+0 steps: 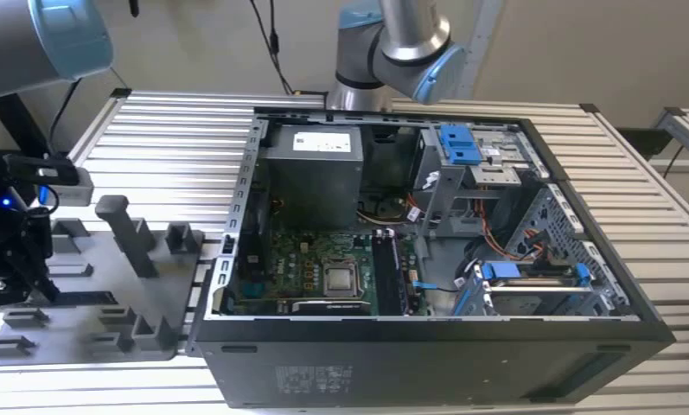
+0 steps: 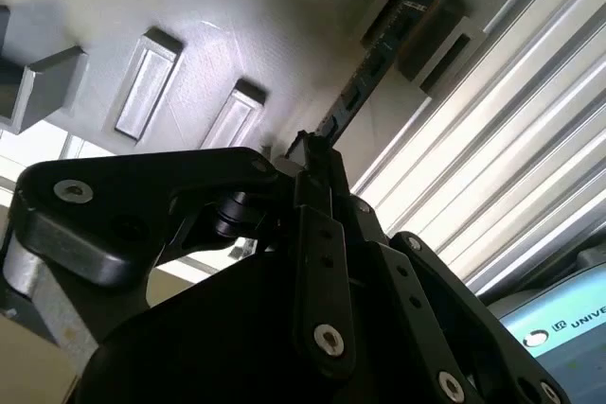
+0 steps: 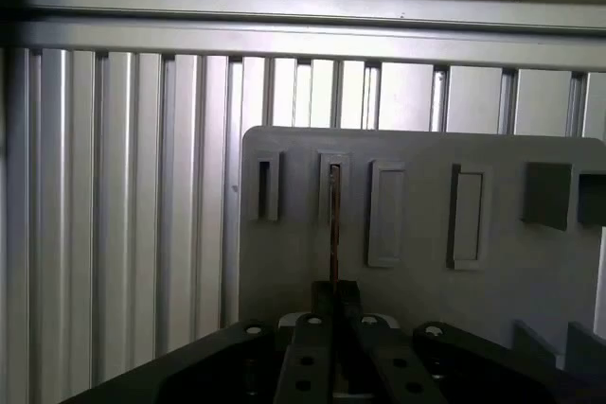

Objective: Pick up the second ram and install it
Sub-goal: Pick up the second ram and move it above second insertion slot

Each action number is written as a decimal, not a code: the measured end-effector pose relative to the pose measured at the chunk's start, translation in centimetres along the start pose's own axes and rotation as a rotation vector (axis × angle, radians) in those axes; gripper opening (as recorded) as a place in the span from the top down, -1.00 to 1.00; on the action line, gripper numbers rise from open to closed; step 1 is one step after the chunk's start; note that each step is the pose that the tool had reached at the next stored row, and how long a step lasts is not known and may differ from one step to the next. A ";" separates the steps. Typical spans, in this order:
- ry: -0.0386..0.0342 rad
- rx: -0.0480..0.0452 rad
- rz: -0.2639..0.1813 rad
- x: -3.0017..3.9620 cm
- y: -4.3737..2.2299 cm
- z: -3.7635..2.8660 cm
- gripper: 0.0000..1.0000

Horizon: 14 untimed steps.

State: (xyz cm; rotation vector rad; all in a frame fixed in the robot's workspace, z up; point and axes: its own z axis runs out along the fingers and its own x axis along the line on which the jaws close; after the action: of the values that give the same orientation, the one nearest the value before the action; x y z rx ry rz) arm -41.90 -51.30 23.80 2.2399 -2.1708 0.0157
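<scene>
Thin, flat, dark circuit-card strip, the second ram point(image 2: 365, 78), held on edge above a narrow rectangular slot near one corner of a matte grey moulded holder point(image 2: 218, 35). Holder set flat on a ribbed aluminium table point(image 3: 123, 186). Seen edge-on as a fine dark line in the first wrist view. Black metal gripper point(image 3: 338, 295) at the strip's near end, jaws pressed together on its thin faces.
</scene>
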 end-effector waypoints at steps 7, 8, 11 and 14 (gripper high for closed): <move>-0.0012 0.0001 0.000 0.03 0.00 -0.94 0.73; -0.0017 0.0001 0.000 0.03 0.00 -1.07 0.73; -0.0032 0.0002 0.000 0.03 0.01 -1.45 0.73; -0.0042 0.0002 0.000 0.04 0.01 -1.78 0.73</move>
State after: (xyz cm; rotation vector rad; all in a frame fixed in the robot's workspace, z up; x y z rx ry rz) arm -41.90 -51.30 25.58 2.2422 -2.1729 0.0113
